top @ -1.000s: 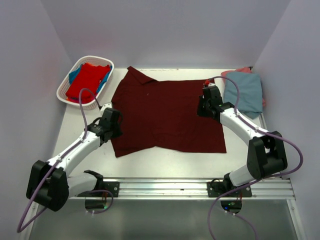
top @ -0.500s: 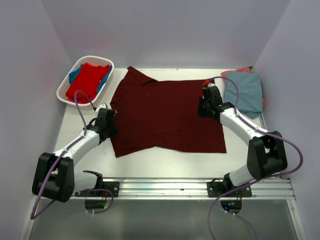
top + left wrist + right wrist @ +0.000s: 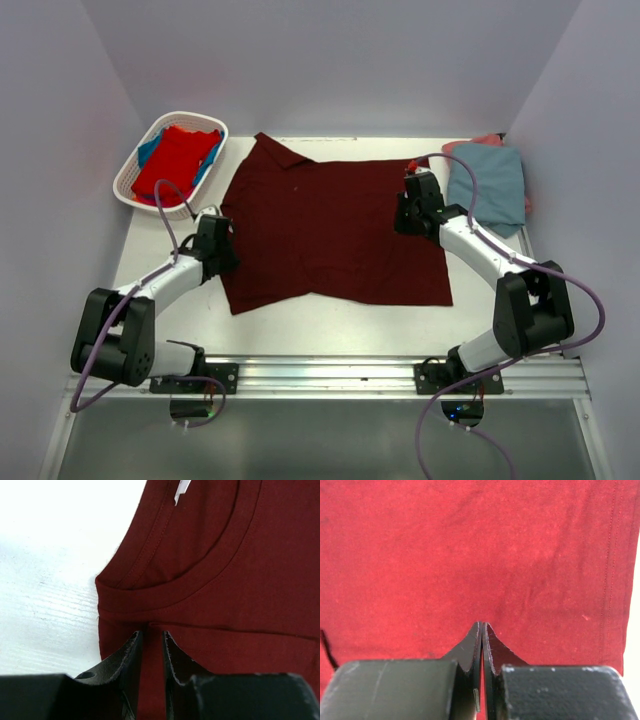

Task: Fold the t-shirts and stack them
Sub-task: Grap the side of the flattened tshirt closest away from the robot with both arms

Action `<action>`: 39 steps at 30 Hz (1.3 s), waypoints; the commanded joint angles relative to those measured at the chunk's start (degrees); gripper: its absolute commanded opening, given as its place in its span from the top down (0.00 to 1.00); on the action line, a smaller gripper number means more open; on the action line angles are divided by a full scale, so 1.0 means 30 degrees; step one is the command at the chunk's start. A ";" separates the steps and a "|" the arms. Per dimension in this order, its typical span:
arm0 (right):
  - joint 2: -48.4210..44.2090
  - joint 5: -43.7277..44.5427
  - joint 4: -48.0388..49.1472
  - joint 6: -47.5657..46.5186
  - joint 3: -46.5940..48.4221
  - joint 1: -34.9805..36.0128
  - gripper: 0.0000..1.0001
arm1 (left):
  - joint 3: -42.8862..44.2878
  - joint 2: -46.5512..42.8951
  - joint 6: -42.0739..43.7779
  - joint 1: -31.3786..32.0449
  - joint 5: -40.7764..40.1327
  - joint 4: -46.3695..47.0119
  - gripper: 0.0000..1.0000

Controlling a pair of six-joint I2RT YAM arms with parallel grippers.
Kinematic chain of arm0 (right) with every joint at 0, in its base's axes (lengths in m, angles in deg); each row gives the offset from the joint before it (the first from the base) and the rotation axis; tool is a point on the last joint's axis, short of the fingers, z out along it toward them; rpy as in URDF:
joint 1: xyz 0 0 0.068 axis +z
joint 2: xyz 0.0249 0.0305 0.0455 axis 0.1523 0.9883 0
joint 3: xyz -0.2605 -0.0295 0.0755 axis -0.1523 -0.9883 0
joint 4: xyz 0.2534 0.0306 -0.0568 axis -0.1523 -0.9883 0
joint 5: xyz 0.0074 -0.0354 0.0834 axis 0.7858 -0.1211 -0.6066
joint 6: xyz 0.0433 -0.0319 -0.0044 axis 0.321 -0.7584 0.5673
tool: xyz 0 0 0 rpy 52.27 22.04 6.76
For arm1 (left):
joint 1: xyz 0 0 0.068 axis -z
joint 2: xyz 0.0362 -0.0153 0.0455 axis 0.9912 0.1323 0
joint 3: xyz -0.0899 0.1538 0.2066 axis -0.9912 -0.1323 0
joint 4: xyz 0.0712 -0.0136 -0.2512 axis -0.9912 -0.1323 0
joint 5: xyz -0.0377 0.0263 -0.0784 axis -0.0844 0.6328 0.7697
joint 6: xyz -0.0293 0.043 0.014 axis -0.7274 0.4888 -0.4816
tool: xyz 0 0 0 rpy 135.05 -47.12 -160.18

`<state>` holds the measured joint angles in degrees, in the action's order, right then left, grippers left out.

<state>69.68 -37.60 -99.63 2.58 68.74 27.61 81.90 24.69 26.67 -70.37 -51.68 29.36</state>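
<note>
Two grippers are over the maroon shirt (image 3: 335, 235), lying flat mid-table. The left gripper (image 3: 151, 634) is closing on cloth by the collar at nine o'clock, and the right gripper (image 3: 482, 626) is pressed together on the hem side at three. Once both have a grip, raise them evenly, keeping the cloth taut.

Soft, even light fills the top view, with faint shadows under the arms (image 3: 165, 282). In the left wrist view the desk (image 3: 45, 555) glares blown-out white. The left gripper (image 3: 149, 636) and right gripper (image 3: 482, 626) show clearly near the lens, and the maroon t-shirt (image 3: 470, 555) is sharp.
</note>
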 commanded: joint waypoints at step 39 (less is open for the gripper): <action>-0.3216 0.9194 -0.6679 0.5396 -0.0573 0.0044 0.53 | 0.3916 -0.3745 0.1055 0.0208 0.1002 -0.2047 1.00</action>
<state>63.59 -16.60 -112.42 12.72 68.17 27.76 90.97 13.48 28.47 -69.93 -49.49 24.23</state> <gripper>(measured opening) 0.462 0.007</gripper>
